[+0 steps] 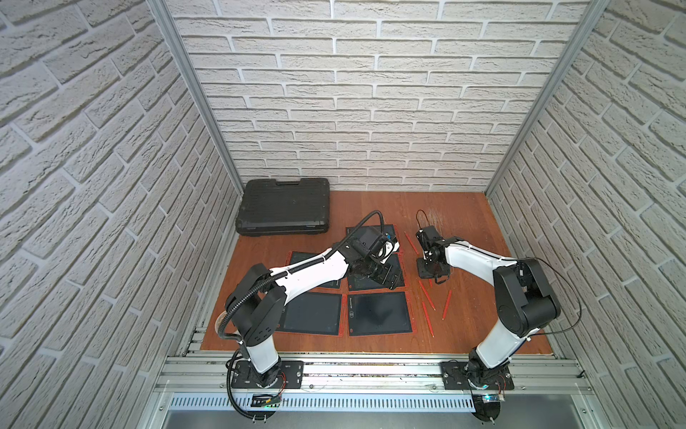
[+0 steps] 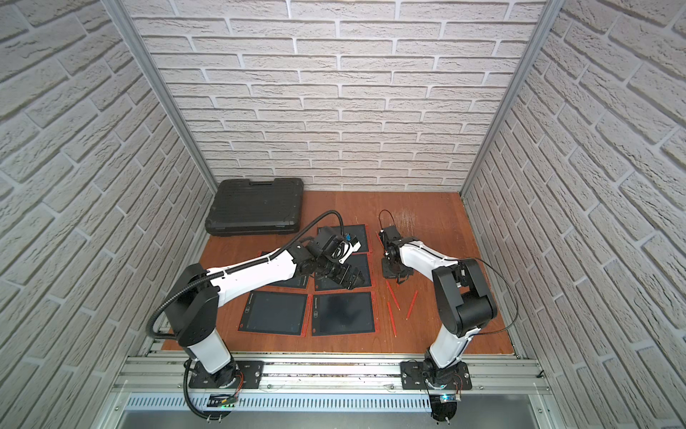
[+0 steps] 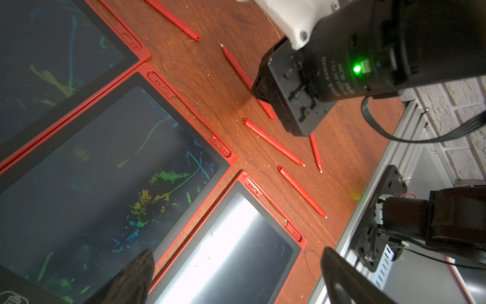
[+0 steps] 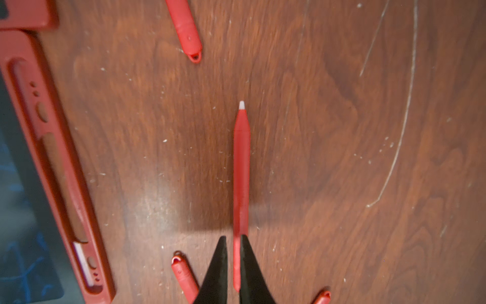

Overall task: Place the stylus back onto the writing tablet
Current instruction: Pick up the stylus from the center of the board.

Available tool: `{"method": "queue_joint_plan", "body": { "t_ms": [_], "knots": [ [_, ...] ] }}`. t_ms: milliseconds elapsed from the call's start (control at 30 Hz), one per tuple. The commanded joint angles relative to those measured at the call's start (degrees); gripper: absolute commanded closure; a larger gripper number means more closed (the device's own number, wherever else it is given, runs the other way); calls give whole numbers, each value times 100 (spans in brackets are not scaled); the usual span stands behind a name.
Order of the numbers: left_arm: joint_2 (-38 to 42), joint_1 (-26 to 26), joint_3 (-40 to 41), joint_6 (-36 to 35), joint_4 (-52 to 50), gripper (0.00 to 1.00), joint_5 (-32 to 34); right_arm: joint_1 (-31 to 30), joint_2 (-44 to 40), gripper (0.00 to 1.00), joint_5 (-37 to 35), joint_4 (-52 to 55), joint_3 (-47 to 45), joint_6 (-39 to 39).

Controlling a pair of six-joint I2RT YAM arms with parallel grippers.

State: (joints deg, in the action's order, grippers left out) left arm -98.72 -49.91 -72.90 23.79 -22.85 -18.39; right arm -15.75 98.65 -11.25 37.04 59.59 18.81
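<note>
Here the right gripper [image 4: 233,237] clamps the red stylus [image 4: 241,163] near its rear, at lower centre over the wood table [image 4: 342,131]; keep it level and align it with the writing tablet [image 4: 52,163] slot at frame left; the left gripper [image 3: 236,252] gapes wide; the white print on the black motor housing [image 3: 334,76] is unreadable.

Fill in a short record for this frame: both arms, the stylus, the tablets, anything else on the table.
right gripper: fingers shut on a red stylus, near its back end
left gripper: open, above the writing tablets, holding nothing
loose styluses: four, lying on the table beside the tablets
tablet count: five visible, flat, red-framed
other: black case at the back
task state: stylus not yet on a tablet
</note>
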Motion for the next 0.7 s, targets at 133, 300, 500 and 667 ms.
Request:
{"method": "queue_joint_plan", "body": {
  "t_ms": [133, 300, 500, 667],
  "knots": [
    [-58, -54, -162, -87, -60, 2, -41, 36, 213, 87, -60, -58, -34, 21],
    [-64, -49, -157, -88, -55, 2, -34, 47, 290, 86, -84, -47, 21, 36],
    [-62, -54, -159, -88, -58, 2, -47, 63, 441, 87, -75, -6, 190, -8],
    [-64, -54, -155, -88, -54, 2, -42, 61, 565, 85, -47, 14, 328, -35]
  ]
}}
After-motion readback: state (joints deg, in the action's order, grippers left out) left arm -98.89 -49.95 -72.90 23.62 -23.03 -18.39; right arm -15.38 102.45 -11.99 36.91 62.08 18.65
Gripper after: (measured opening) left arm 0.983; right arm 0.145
